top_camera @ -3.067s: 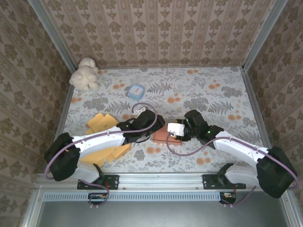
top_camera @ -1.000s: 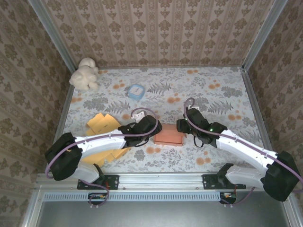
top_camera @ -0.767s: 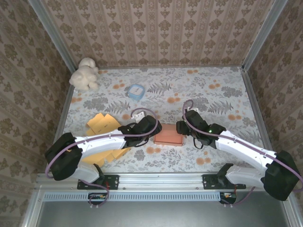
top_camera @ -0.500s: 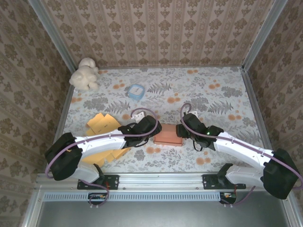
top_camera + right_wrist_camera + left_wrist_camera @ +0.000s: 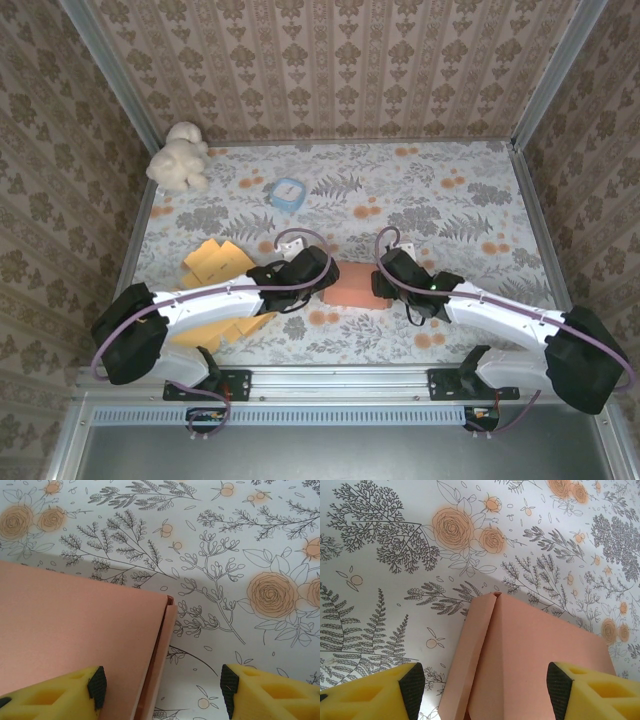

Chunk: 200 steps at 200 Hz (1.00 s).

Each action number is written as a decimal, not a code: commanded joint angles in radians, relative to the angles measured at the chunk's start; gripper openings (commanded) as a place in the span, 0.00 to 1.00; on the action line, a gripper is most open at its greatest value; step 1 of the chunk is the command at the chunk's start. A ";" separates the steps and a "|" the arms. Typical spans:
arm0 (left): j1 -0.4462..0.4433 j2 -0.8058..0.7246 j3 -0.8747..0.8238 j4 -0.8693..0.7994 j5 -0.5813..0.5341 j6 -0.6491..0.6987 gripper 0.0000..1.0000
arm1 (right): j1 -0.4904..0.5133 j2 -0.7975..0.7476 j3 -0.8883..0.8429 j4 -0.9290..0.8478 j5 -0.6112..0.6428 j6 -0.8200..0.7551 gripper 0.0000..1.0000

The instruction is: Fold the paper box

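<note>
Left gripper point(image 5: 480, 695): yellow foam fingers point(image 5: 375, 692) spread wide, nothing pinched. The salmon paper box point(image 5: 535, 655) lies in the gap. Its long side wall runs up between the two pads. One pad sits over the floral tablecloth point(image 5: 395, 555) just beside that wall, the other over the box top. Cannot tell if either pad touches the box.

Right gripper point(image 5: 160, 695): fingers point(image 5: 270, 692) also spread, nothing held. One pad is over the box top, the other over bare cloth. The box's end wall runs between them, a narrow seam open along it.

From the top camera the box sits closed and flat on the table, near the front and about centre. The two grippers are at its opposite ends, left one at the left end, right one at the right.

Further out: orange flat sheets point(image 5: 215, 262) under the left arm, a small blue square item point(image 5: 287, 193) mid-table, a white plush toy point(image 5: 178, 155) at the far left corner.
</note>
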 commanded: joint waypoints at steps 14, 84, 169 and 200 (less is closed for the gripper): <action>-0.012 -0.022 -0.001 -0.022 -0.031 0.036 0.69 | 0.019 0.038 -0.031 0.037 0.037 0.027 0.65; -0.034 0.040 0.003 0.006 -0.026 0.148 0.68 | 0.031 0.115 -0.056 0.090 0.038 0.044 0.66; -0.043 0.020 -0.103 0.033 -0.038 0.180 0.74 | 0.109 0.057 -0.160 0.202 0.070 0.177 0.65; -0.044 0.014 -0.133 0.063 0.005 0.144 0.77 | 0.149 0.064 -0.181 0.241 0.112 0.221 0.65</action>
